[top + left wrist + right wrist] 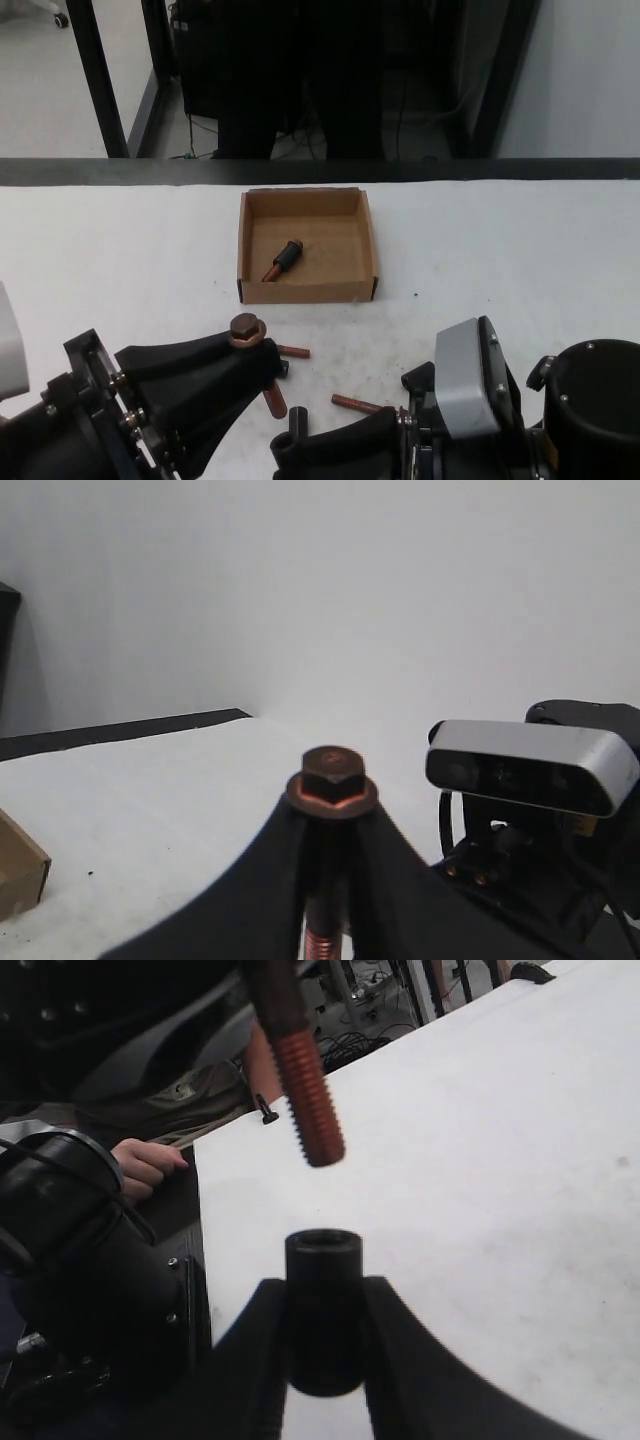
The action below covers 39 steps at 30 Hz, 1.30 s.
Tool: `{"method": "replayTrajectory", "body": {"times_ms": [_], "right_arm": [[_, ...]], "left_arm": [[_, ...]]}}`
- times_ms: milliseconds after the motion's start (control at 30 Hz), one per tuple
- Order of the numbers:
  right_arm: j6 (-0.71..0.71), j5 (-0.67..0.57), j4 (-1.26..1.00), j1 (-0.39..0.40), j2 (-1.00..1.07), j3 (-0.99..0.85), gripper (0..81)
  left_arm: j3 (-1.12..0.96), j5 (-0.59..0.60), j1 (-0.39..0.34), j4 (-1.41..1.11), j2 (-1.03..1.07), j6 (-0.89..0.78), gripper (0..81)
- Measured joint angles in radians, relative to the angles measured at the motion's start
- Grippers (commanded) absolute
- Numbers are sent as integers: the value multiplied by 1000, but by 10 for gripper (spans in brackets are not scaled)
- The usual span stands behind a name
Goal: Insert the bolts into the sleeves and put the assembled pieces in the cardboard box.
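Your right hand (pixel 322 1305) was clamped on the sleeve (pixel 322 1260), and your left hand (pixel 330 825) gripped a bolt (pixel 332 780) with its threaded tip just above the sleeve's open end, slightly off-centre. Insertion was the step in hand: you needed to centre the tip, then lower it. One assembled piece (pixel 284 258) lay in the cardboard box (pixel 310 291).

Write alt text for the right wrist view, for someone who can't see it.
The right gripper holds a black sleeve upright, open end up. A copper bolt hangs threaded tip down just above it, not yet inserted, over the white bench.
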Motion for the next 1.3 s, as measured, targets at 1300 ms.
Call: {"method": "replayTrajectory", "body": {"times_ms": [1300], "right_arm": [[-62, 39, 0, 3, -49, -2, 2]], "left_arm": [[0, 36, 0, 13, 0, -61, 8]]}}
